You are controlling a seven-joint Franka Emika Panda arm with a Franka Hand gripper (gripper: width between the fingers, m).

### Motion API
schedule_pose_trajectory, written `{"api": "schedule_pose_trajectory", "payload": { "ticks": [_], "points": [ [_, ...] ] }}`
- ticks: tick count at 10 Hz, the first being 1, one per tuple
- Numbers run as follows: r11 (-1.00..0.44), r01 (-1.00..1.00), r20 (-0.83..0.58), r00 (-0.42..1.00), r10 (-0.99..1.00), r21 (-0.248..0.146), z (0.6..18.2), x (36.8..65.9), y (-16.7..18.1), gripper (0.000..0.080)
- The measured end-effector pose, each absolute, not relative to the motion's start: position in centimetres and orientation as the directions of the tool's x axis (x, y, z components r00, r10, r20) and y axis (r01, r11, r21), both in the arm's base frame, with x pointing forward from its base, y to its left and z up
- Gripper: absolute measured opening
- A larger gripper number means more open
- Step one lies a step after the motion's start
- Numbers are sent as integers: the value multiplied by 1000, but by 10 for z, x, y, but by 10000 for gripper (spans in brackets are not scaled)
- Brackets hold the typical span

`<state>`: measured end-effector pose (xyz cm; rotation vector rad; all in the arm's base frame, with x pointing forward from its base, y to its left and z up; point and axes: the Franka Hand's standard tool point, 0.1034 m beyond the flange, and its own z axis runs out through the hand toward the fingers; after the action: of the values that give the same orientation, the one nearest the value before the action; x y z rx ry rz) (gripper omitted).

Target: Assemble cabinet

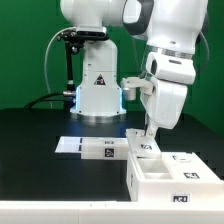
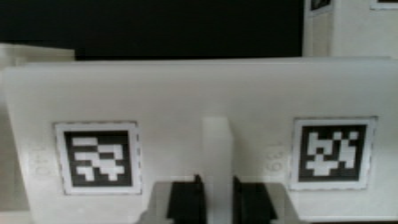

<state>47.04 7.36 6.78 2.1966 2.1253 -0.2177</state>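
The cabinet (image 1: 165,172) is a large white box with thick walls and square tags, lying on the black table at the exterior view's lower right. My gripper (image 1: 148,137) reaches straight down onto its far left corner. In the wrist view a white tagged face of the cabinet (image 2: 196,90) fills the frame, with one tag on each side of a thin upright ridge. My gripper (image 2: 221,200) has its two dark fingers (image 2: 183,200) close together on that ridge, so the jaws stand shut on it.
The marker board (image 1: 90,148) lies flat on the table left of the cabinet. The white robot base (image 1: 98,95) stands behind it. Another white tagged piece (image 2: 347,25) shows beyond the cabinet face in the wrist view.
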Motion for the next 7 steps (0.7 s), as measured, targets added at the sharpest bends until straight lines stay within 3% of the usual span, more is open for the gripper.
{"api": "schedule_pose_trajectory", "payload": {
  "ticks": [7],
  "points": [
    [-30,998,-155,22,988,-52,66,471,67,62]
  ]
}}
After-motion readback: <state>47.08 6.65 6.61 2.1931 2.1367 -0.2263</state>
